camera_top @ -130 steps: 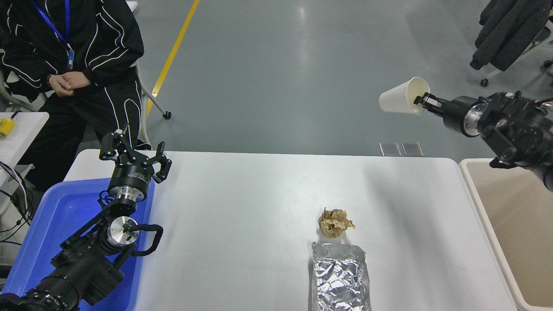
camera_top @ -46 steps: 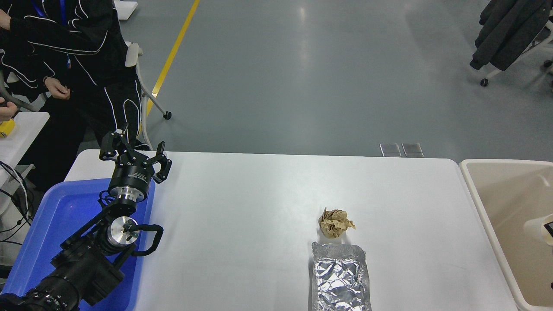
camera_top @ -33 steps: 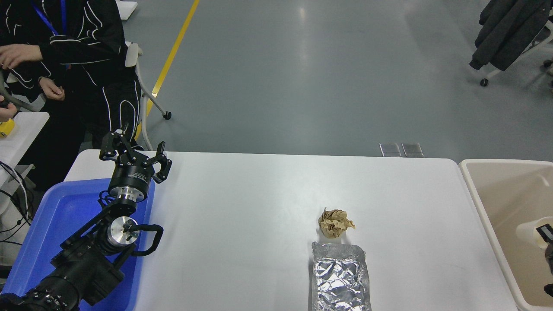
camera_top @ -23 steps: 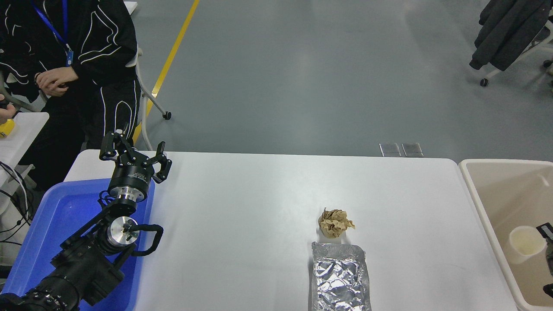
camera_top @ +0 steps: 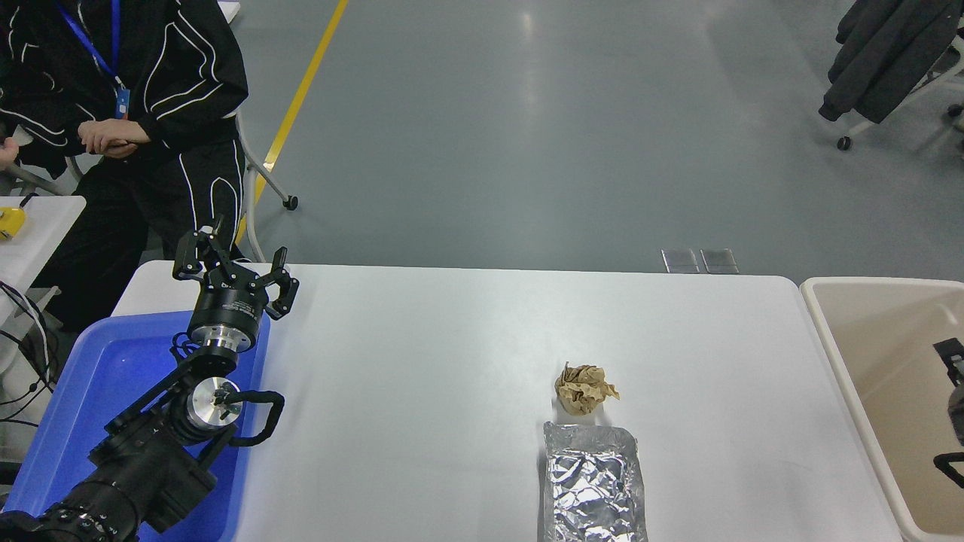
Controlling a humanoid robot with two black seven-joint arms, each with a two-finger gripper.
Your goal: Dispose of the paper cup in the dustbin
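The beige dustbin (camera_top: 832,342) stands at the table's right end, cut off by the picture's edge. The paper cup does not show anywhere in this view; the part of the bin's inside that I can see is bare. My right gripper (camera_top: 952,406) sits at the right edge over the bin's inside. Only two black fingertips (camera_top: 947,351) show, wide apart with nothing between them. My left gripper (camera_top: 233,271) is parked open and empty at the lower left.
A crumpled brown paper ball (camera_top: 584,388) and a silver foil tray (camera_top: 593,482) lie on the white table (camera_top: 452,361) right of centre. A blue tray (camera_top: 98,376) sits under my left arm. A person in black (camera_top: 143,90) sits at the far left.
My right arm swung the cup from high above the table's far right corner down into the bin and let go. The cup dropped out of sight, and the gripper rose slightly.
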